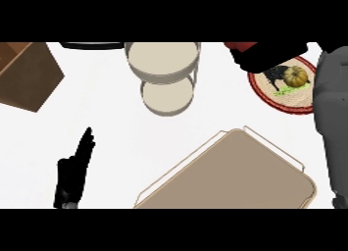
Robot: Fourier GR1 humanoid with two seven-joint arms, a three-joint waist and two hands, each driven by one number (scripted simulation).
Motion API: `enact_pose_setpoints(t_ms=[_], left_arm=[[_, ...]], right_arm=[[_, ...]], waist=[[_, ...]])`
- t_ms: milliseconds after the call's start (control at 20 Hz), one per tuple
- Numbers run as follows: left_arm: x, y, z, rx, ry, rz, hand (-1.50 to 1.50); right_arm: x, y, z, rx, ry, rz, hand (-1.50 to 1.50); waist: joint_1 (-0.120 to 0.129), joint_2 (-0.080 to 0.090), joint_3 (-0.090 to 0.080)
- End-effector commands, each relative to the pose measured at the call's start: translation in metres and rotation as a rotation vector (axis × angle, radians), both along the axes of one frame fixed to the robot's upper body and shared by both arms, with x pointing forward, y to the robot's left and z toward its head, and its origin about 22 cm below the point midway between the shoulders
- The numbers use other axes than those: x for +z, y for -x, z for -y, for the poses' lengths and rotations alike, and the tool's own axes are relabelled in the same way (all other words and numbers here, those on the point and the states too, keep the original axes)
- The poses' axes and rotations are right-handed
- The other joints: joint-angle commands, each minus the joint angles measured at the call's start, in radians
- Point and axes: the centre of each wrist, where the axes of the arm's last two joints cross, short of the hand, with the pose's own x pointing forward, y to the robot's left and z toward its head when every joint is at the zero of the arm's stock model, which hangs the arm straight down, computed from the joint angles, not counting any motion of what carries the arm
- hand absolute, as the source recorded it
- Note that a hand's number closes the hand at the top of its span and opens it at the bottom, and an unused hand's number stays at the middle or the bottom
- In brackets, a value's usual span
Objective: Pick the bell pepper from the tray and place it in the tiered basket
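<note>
A red bell pepper (241,47) is seen at the far right of the counter (111,122), gripped by the black right hand (267,58), whose fingers are curled round it; only a red edge shows past the fingers, so its long axis and the way it points cannot be made out. The hand is held over the far edge of a red-rimmed plate (284,105) bearing a small pumpkin-like item. The grey right forearm (335,122) is cut off at the right edge. The tan tray (234,181) lies near, at the right of centre, and is cut off below. The tiered basket (163,73), with two round beige levels, stands far at centre. The left hand (75,169) rests at the near left, fingers straight and released. A brown box (21,73) is cut off at the far left
</note>
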Motion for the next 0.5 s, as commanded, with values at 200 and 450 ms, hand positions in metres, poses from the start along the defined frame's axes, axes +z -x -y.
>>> enact_pose_setpoints(t_ms=[200,450], left_arm=[[0.011,-0.001,-0.010,-0.014,-0.012,-0.009,0.00],[-0.006,0.002,0.000,-0.009,-0.008,0.002,0.00]], right_arm=[[-0.010,-0.063,-0.020,0.043,0.006,-0.034,1.50],[-0.039,-0.074,-0.053,0.070,0.065,-0.059,1.50]], waist=[[0.014,0.005,0.001],[0.003,0.003,0.000]])
